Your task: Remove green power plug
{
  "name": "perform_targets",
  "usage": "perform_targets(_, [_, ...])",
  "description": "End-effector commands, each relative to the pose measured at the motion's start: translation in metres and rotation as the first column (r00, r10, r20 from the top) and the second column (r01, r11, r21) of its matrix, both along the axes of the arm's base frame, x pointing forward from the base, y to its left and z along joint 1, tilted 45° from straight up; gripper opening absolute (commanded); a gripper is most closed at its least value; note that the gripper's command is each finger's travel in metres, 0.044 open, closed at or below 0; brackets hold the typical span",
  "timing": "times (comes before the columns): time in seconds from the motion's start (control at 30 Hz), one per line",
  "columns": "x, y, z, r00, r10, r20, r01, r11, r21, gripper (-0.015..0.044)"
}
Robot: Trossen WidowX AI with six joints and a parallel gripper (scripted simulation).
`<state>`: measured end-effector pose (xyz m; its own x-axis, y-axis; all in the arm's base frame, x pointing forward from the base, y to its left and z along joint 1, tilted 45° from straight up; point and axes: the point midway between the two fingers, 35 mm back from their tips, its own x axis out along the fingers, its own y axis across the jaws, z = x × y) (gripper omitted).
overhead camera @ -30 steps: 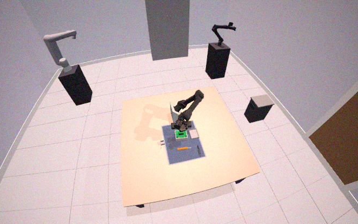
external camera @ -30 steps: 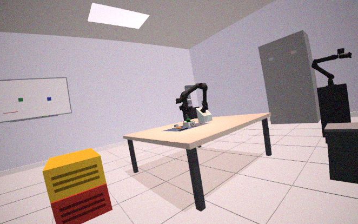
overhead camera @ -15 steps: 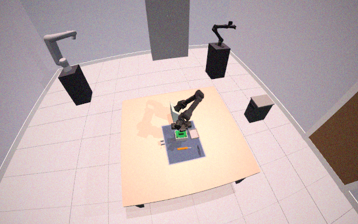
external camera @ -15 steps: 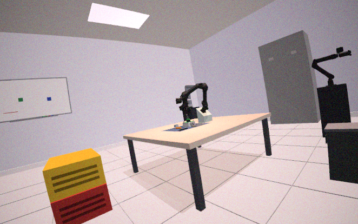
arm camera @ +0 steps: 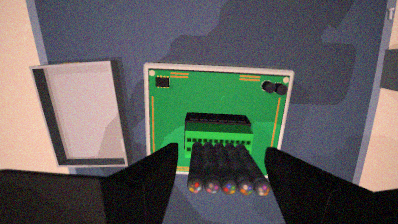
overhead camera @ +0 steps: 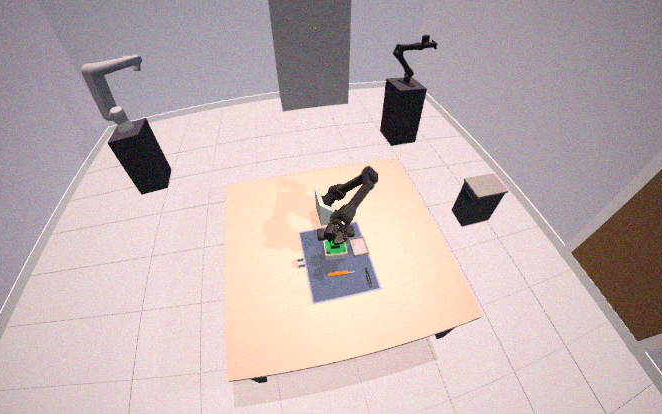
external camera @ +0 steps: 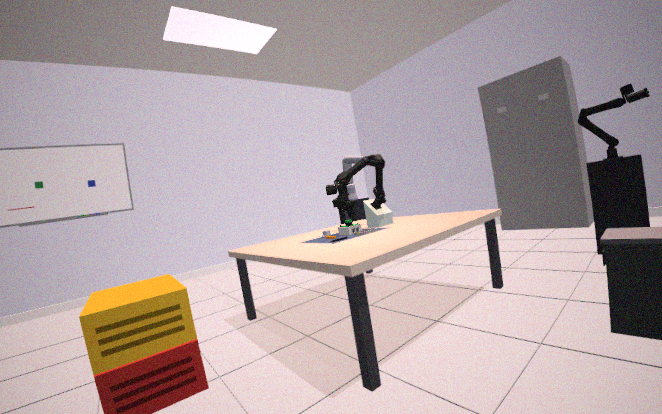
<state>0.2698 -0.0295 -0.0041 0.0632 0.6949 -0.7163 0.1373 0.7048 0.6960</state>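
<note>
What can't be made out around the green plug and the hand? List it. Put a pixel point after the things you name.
- Plug's (arm camera: 220,136) seating depth: wrist view, its own cables (arm camera: 227,167) cover the near side.
- Hand's (arm camera: 222,152) fingertip contact with the plug: top view, the arm (overhead camera: 356,198) covers it; exterior view, too small.
- Circuit board's (arm camera: 167,112) near edge: wrist view, cables and fingers hide parts.

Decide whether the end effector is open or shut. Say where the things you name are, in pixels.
Open: its fingertips stand apart, with visible gaps either side of the green plug (arm camera: 218,136).
</note>
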Motion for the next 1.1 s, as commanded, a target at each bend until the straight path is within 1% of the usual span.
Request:
perform_targets(0.0, [-0.002, 0.002, -0.002, 1.000, -0.004, -0.007, 0.004, 1.000, 0.006, 0.0249])
perform_targets(0.03, [-0.002, 0.002, -0.002, 1.000, -0.004, -0.007, 0.004, 1.000, 0.006, 0.0249])
perform_targets(0.33, [-0.002, 0.002, -0.002, 1.000, -0.004, -0.007, 0.004, 1.000, 0.006, 0.0013])
perform_targets(0.37, [-0.002, 0.002, -0.002, 1.000, -0.004, -0.007, 0.004, 1.000, 0.006, 0.0000])
perform_targets(0.7, [-0.002, 0.002, -0.002, 1.000, -0.004, -0.007, 0.004, 1.000, 0.006, 0.0000])
perform_targets(0.83, [-0.002, -0.004, 0.005, 1.000, -0.004, -0.008, 0.004, 1.000, 0.002, 0.0000])
perform_targets(1.07, [-0.002, -0.005, 0.017, 1.000, 0.000, -0.020, -0.001, 0.997, -0.083, 0.0000])
